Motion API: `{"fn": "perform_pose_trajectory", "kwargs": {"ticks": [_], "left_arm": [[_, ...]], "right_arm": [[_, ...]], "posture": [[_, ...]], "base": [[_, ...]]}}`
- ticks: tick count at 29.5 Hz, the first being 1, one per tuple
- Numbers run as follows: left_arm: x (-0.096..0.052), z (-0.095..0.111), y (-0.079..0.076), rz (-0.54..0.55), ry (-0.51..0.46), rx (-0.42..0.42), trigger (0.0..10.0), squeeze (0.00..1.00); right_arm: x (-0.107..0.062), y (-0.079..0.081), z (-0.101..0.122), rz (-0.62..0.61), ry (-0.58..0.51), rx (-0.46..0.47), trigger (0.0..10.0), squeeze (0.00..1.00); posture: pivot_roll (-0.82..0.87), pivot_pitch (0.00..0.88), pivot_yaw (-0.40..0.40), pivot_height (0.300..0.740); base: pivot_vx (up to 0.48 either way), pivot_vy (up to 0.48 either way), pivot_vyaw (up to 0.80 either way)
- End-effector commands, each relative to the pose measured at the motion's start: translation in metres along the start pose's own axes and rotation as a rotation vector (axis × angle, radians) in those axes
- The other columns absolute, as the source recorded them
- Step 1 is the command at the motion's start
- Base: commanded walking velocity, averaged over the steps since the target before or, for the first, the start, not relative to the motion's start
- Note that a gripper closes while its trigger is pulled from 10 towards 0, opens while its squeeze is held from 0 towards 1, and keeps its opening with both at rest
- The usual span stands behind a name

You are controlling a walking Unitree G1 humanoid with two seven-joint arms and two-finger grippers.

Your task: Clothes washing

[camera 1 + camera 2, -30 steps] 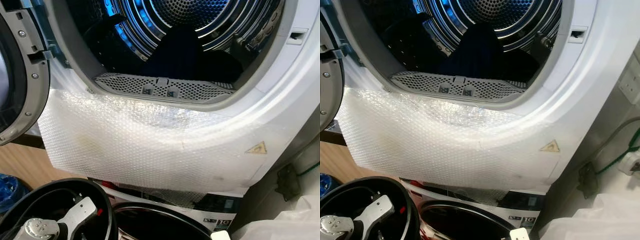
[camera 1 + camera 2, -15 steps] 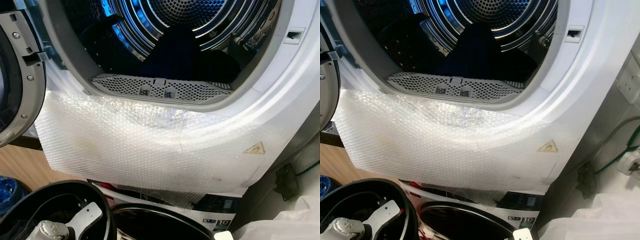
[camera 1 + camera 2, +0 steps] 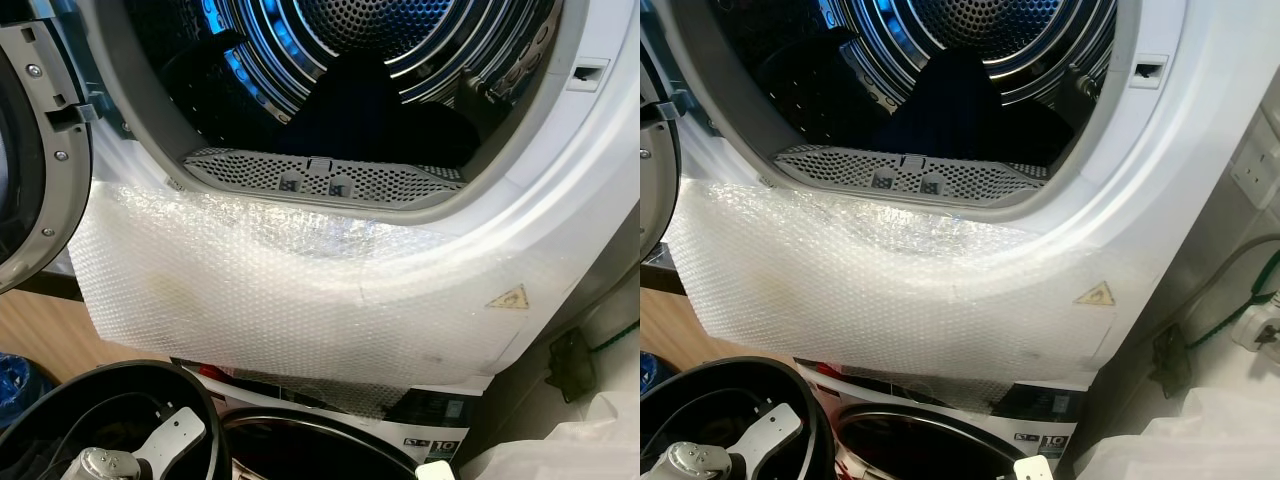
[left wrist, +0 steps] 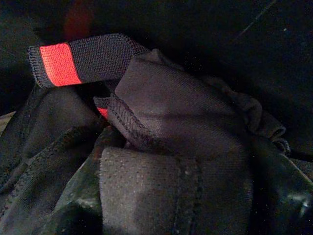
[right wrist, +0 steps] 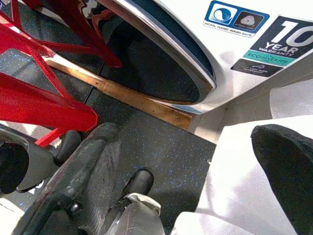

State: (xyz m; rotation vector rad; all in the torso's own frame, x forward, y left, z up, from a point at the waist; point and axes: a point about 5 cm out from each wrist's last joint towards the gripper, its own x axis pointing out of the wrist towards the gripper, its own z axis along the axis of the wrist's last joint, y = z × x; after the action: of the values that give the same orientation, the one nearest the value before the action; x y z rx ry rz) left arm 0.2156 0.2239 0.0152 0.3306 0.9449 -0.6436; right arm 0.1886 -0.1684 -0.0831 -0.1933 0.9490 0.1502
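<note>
So, on the left the round door [image 3: 35, 150] hangs swung wide, and low down the left arm [image 3: 140, 455] reaches into a black basket [image 3: 205, 420]; its wrist view sits right over dark clothes with a red-striped band [image 4: 61, 63], though whether the left tool is spread or pinching cloth, I cannot tell. Centre frame, the drum [image 3: 370, 60] gapes open with one dark garment [image 3: 350, 110] already inside, bubble wrap [image 3: 290, 290] draped below the opening. Over on the right, the right tool [image 5: 274, 161] hangs idle above the floor, its state unclear too. My read: loading is barely begun, and the basket's laundry is yet to go in.
</note>
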Motion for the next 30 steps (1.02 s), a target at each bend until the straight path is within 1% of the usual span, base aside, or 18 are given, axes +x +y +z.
{"fn": "perform_pose_trajectory", "kwargs": {"ticks": [1, 7, 11, 13, 14, 15, 19, 21, 22, 23, 25, 26, 27, 29, 30], "left_arm": [[-0.001, -0.019, -0.002, 0.002, 0.08, -0.034, 0.0, 0.0], [-0.007, -0.02, -0.003, 0.032, 0.063, -0.052, 0.0, 0.0], [-0.011, -0.02, -0.001, 0.074, 0.051, -0.067, 0.0, 0.0], [-0.011, -0.02, -0.001, 0.074, 0.051, -0.067, 0.0, 0.0], [-0.013, -0.021, -0.001, 0.099, 0.049, -0.071, 0.0, 0.0], [-0.013, -0.021, -0.001, 0.099, 0.049, -0.071, 0.0, 0.0], [-0.019, -0.019, -0.002, 0.154, 0.026, -0.101, 0.0, 0.0], [-0.028, -0.018, 0.0, 0.205, 0.003, -0.122, 0.0, 0.0], [-0.028, -0.018, 0.0, 0.205, 0.003, -0.122, 0.0, 0.0], [-0.035, -0.018, 0.003, 0.252, -0.008, -0.126, 0.0, 0.0], [-0.043, -0.017, 0.005, 0.287, -0.032, -0.146, 0.0, 0.0], [-0.05, -0.014, 0.004, 0.308, -0.052, -0.172, 0.0, 0.0], [-0.054, -0.013, 0.002, 0.31, -0.063, -0.187, 0.0, 0.0], [-0.056, -0.013, 0.0, 0.308, -0.073, -0.198, 0.0, 0.0], [-0.059, -0.013, 0.0, 0.313, -0.098, -0.23, 0.0, 0.0]], "right_arm": [[0.001, 0.003, 0.001, 0.013, 0.007, -0.012, 10.0, 0.0], [0.001, 0.004, 0.004, 0.02, 0.006, -0.01, 10.0, 0.0], [0.001, 0.003, 0.004, 0.017, 0.005, -0.007, 10.0, 0.0], [0.001, 0.003, 0.004, 0.017, 0.005, -0.007, 10.0, 0.0], [0.001, 0.004, 0.005, 0.015, 0.004, -0.004, 10.0, 0.0], [0.001, 0.004, 0.005, 0.015, 0.004, -0.004, 10.0, 0.0], [0.001, 0.007, 0.003, 0.02, 0.006, -0.004, 10.0, 0.0], [0.001, 0.009, 0.001, 0.025, 0.01, -0.003, 10.0, 0.0], [0.001, 0.009, 0.001, 0.025, 0.01, -0.003, 10.0, 0.0], [0.001, 0.011, 0.0, 0.028, 0.013, -0.003, 10.0, 0.0], [0.001, 0.013, -0.001, 0.032, 0.015, -0.004, 10.0, 0.0], [0.001, 0.013, 0.0, 0.034, 0.015, -0.005, 10.0, 0.0], [0.001, 0.013, 0.001, 0.037, 0.015, -0.008, 10.0, 0.0], [0.001, 0.014, 0.001, 0.039, 0.015, -0.011, 10.0, 0.0], [0.002, 0.014, 0.002, 0.039, 0.014, -0.011, 10.0, 0.0]], "posture": [[0.25, 0.0, -0.021, 0.74], [0.26, 0.0, -0.025, 0.74], [0.25, 0.0, -0.013, 0.74], [0.25, 0.0, -0.013, 0.74], [0.25, 0.0, -0.007, 0.74], [0.25, 0.0, -0.007, 0.74], [0.25, 0.0, 0.0, 0.74], [0.26, 0.0, 0.006, 0.74], [0.26, 0.0, 0.006, 0.74], [0.27, 0.0, 0.008, 0.74], [0.29, 0.0, 0.006, 0.74], [0.31, 0.0, 0.004, 0.74], [0.31, 0.0, 0.002, 0.74], [0.31, 0.0, 0.002, 0.74], [0.33, 0.0, 0.0, 0.74]], "base": [[0.0, 0.0, 0.0], [0.0, 0.0, 0.0], [0.0, 0.0, 0.0], [0.0, 0.0, 0.0], [0.0, 0.0, 0.0], [0.0, 0.0, 0.0], [0.0, 0.0, 0.0], [0.0, 0.0, 0.0], [0.0, 0.0, 0.0], [0.0, 0.0, 0.0], [0.0, 0.0, 0.0], [0.0, 0.0, 0.0], [0.0, 0.0, 0.0], [0.0, 0.0, 0.0], [0.0, 0.0, 0.0]]}}
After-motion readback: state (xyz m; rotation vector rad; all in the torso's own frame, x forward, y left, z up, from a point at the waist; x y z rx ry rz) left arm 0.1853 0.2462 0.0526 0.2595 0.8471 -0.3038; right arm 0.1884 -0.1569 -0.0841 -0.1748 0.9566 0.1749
